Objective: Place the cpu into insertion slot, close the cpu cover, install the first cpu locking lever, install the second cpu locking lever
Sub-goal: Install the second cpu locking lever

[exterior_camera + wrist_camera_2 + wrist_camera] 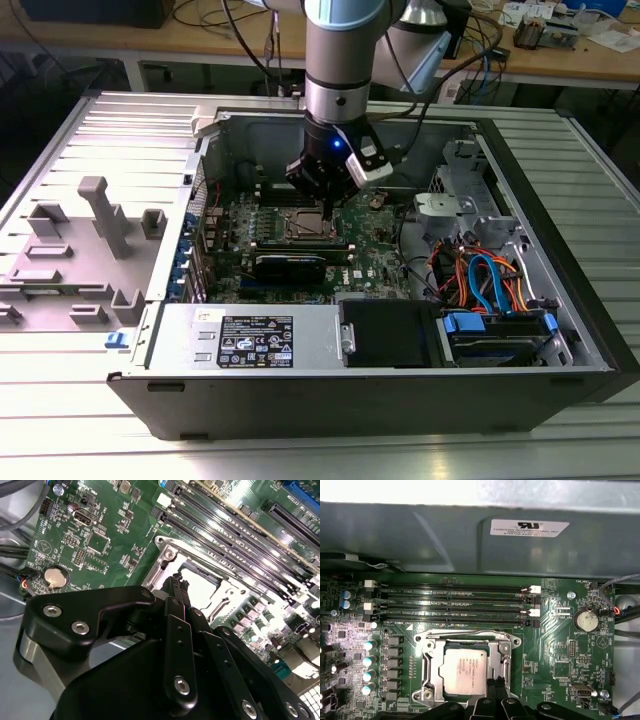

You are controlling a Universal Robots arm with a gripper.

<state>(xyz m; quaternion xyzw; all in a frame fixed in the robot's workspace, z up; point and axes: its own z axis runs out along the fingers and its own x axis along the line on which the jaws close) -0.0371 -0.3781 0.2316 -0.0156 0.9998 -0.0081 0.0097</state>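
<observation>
An open grey metal computer case (pixel 150 345) is seen lying on its side across the middle of the exterior view, on a ribbed silver table (pixel 60 440). A green motherboard (pixel 375 262) is laid out inside it, at the centre of the frame. The grey robot arm (pixel 338 60) is lowered from the top centre, and its black claw (pixel 326 207) is held just above the silver socket frame (pixel 427 677). In the first wrist view, the small square silver-grey cpu (pixel 465 672) is seen seated in the insertion slot (pixel 495 677), low and centre in the frame, with the thin silver cpu cover (pixel 465 639) lying around it. The claw's fingers (pixel 492 686) are pressed together at the chip's edge, with nothing clamped between them.
</observation>
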